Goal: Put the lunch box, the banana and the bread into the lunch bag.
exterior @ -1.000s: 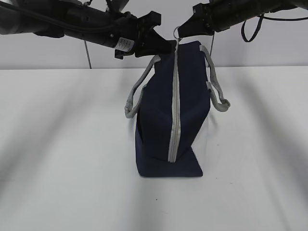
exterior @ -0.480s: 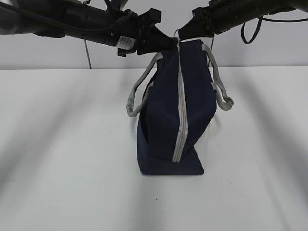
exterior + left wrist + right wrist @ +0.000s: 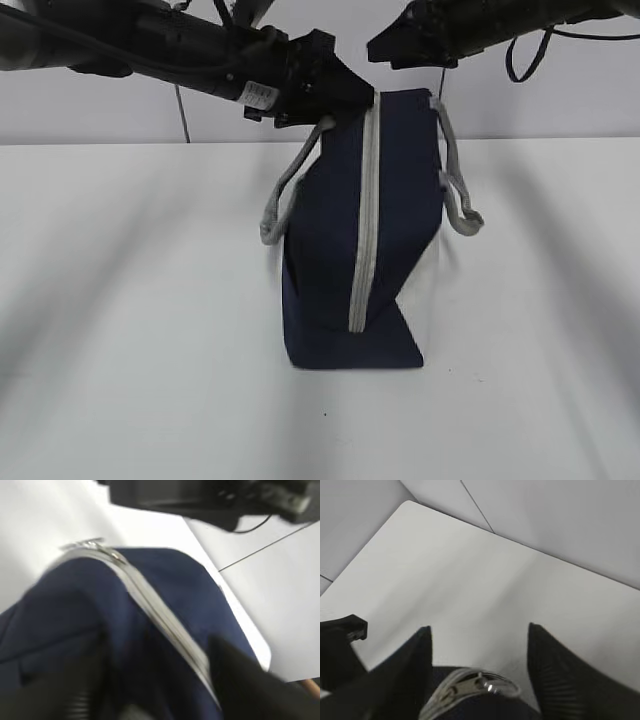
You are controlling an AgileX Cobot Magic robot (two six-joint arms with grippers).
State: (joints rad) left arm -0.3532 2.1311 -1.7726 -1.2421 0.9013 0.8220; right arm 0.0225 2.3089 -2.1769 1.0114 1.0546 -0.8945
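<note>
The navy lunch bag (image 3: pixel 325 250) stands upright on the white table, its grey zipper (image 3: pixel 362 250) closed along the top and down the near end. My left gripper (image 3: pixel 350 98) is opening at the bag's top left edge; in the left wrist view its dark fingers (image 3: pixel 235 675) straddle the blue fabric (image 3: pixel 165 580) beside the zipper. My right gripper (image 3: pixel 385 48) is open and hangs just above the bag's top. In the right wrist view the gripper (image 3: pixel 477 630) is empty, with the ring pull (image 3: pixel 480 682) lying below it. The lunch box, banana and bread are out of view.
Grey strap handles hang at the bag's left (image 3: pixel 280 210) and right (image 3: pixel 460 205). The white table (image 3: pixel 130 300) spreads on both sides of the bag. A pale wall stands behind. A cable (image 3: pixel 520 60) loops under the right arm.
My right gripper has let go of the ring pull and risen away from the bag top. The bag top has barely moved. My left gripper is opening.
</note>
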